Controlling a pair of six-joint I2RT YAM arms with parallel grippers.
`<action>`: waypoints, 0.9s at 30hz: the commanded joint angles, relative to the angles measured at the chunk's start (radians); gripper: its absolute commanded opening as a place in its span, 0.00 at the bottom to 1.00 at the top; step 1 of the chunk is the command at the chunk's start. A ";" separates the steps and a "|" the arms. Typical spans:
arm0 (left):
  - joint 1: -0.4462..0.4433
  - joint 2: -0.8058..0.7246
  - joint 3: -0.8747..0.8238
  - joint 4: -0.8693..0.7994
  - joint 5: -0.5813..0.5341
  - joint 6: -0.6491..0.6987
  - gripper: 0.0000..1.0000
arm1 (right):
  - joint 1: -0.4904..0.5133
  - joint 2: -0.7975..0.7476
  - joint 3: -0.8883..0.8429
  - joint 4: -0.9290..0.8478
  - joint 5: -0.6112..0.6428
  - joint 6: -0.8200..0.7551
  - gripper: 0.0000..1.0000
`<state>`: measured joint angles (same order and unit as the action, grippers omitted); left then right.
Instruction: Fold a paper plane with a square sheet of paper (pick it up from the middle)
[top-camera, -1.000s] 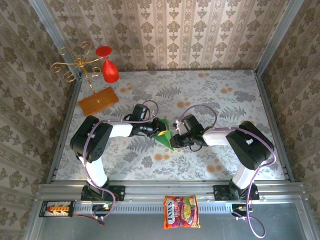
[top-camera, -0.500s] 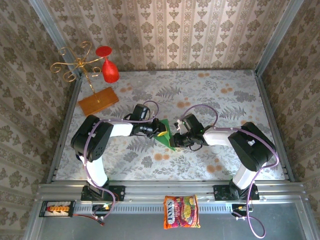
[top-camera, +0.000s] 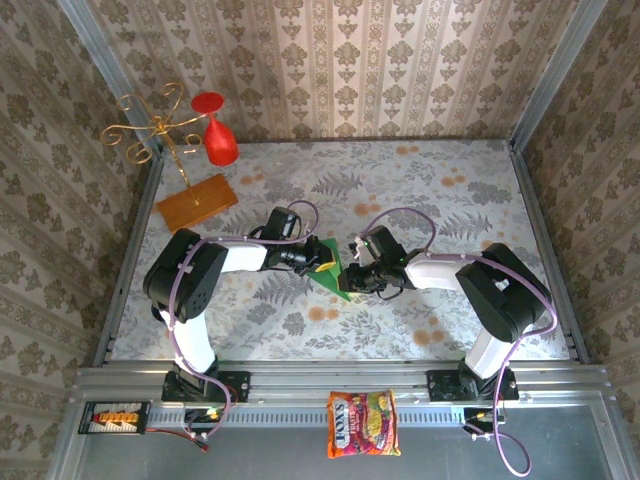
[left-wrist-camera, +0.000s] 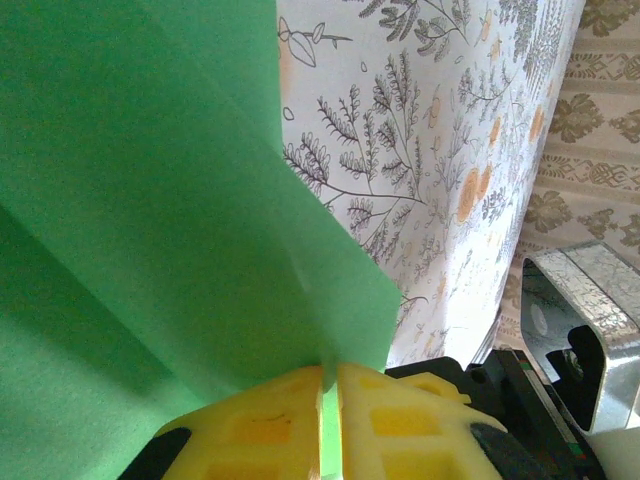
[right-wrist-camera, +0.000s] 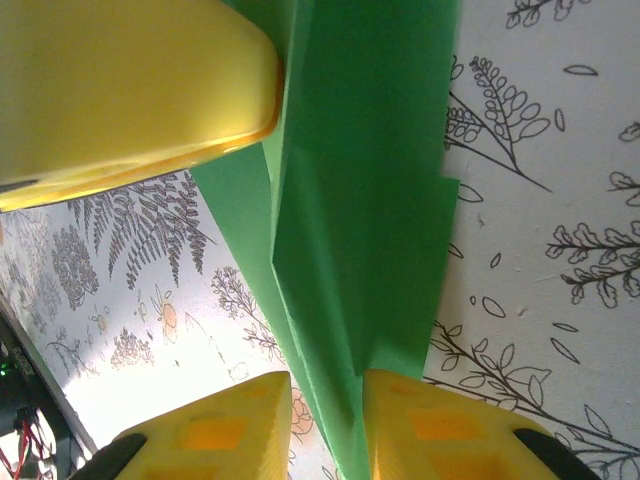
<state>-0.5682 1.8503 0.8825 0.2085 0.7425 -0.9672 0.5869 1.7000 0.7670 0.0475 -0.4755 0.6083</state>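
**Green paper (top-camera: 337, 283) gripped at the middle of the table (top-camera: 450, 190)**

From above, the green paper is seen as a narrow wedge, pointed toward the near edge. It is flanked by the left gripper (top-camera: 320, 263) and the right gripper (top-camera: 352, 276), which face each other across it.

The folds are shown better by the wrist cameras. In the left wrist view the paper (left-wrist-camera: 150, 200) is seen as overlapping flat layers. A crease runs down into the left gripper (left-wrist-camera: 330, 385), whose yellow fingers (left-wrist-camera: 250, 425) are pressed together on the paper's thin edge.

In the right wrist view the paper (right-wrist-camera: 360, 200) is seen as a long strip of stacked layers with a stepped edge. It passes between the yellow fingers (right-wrist-camera: 440, 430) of the right gripper (right-wrist-camera: 328, 392). These fingers are set a little apart on either side of the strip, and whether it is pinched cannot be told. Another yellow finger (right-wrist-camera: 130, 90) is seen at the upper left, against the paper.

The surroundings are taken in by the top view. An orange-brown board (top-camera: 196, 203) lies at the far left, with a gold wire stand (top-camera: 150, 125) rising from it. A red glass (top-camera: 216, 138) is seen at the stand, foot uppermost. A snack packet (top-camera: 362, 423) lies in front of the table, and its red and yellow print is too small to be read. The paper is plain green.

Counted: two grippers, and one each of paper, board, stand, glass and packet.
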 joint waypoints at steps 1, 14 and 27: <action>-0.003 0.010 0.024 -0.030 0.023 0.030 0.12 | -0.004 0.014 0.030 -0.011 0.002 0.034 0.25; -0.007 0.006 0.028 -0.037 0.020 0.032 0.12 | -0.003 0.053 0.028 -0.004 0.012 0.080 0.22; -0.007 -0.031 0.036 -0.037 0.013 0.030 0.13 | -0.004 0.098 -0.008 0.017 0.007 0.134 0.15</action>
<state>-0.5690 1.8507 0.8894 0.1856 0.7483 -0.9638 0.5858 1.7576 0.7834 0.0772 -0.4805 0.7189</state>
